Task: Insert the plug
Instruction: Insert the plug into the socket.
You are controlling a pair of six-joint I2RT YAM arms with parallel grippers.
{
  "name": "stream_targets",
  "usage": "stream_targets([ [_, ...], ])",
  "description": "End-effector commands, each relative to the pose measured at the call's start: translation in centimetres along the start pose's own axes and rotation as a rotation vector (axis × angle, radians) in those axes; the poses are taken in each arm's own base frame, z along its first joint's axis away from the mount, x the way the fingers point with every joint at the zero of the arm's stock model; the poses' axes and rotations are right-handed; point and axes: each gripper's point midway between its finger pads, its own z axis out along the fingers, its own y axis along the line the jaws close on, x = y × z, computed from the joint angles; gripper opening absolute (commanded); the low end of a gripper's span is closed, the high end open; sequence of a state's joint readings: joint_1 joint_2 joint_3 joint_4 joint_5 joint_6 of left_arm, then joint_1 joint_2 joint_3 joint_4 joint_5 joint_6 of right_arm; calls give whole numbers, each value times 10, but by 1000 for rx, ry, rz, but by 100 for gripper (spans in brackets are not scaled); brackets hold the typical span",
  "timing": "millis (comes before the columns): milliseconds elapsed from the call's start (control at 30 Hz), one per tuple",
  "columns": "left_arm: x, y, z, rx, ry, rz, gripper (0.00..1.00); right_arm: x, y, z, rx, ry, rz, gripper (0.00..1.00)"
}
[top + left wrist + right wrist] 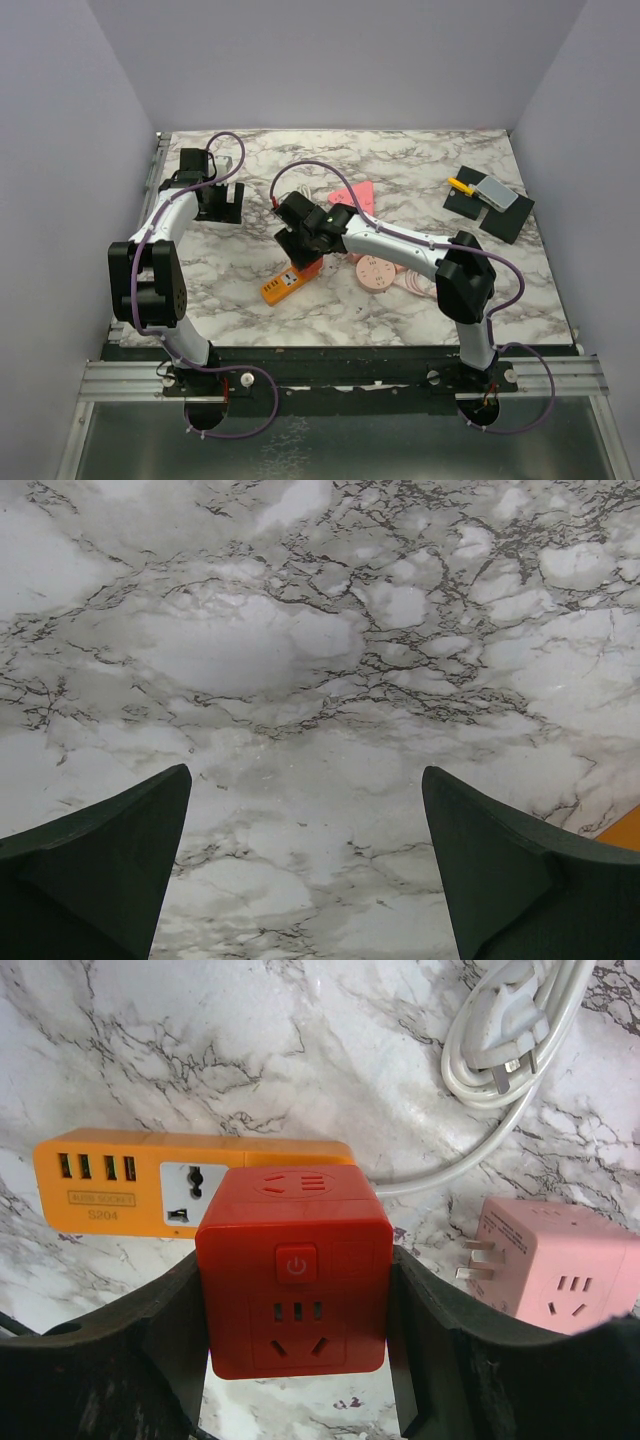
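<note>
Plug cube (308, 266), red, sits near the middle of the table (420, 160) in the top view, under the right gripper (300, 243), with the orange power strip (282, 287) running off toward seven o'clock and the left gripper (220, 204) well apart at ten o'clock. In the left wrist view, that gripper's dark fingers (110, 870) stand spread wide over the marble. In the right wrist view, two black fingers (430, 1330) pinch the red cube by its sides, the power strip just behind it at twelve o'clock, a pink cube (555, 1260) at three o'clock and a coiled white cable (500, 1050) at one o'clock.
</note>
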State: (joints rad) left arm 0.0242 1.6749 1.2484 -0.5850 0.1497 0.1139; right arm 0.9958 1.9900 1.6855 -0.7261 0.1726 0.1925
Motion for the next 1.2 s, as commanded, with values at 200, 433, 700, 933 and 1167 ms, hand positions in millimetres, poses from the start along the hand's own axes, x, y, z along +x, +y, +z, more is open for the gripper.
stream_targets([
  [200, -4, -3, -12, 14, -32, 12, 99, -2, -2, 6, 42, -20, 16, 1],
  [433, -3, -3, -12, 14, -32, 13, 99, 4, 5, 10, 22, -4, 11, 1],
  [700, -4, -2, -14, 7, -37, 15, 99, 11, 8, 15, 23, 16, 21, 1],
  [933, -5, -2, -16, 5, -41, 18, 99, 23, 10, 22, 34, 42, 27, 1],
  [1167, -9, -1, -20, -4, -53, 26, 99, 31, 4, 25, 66, 59, 8, 1],
])
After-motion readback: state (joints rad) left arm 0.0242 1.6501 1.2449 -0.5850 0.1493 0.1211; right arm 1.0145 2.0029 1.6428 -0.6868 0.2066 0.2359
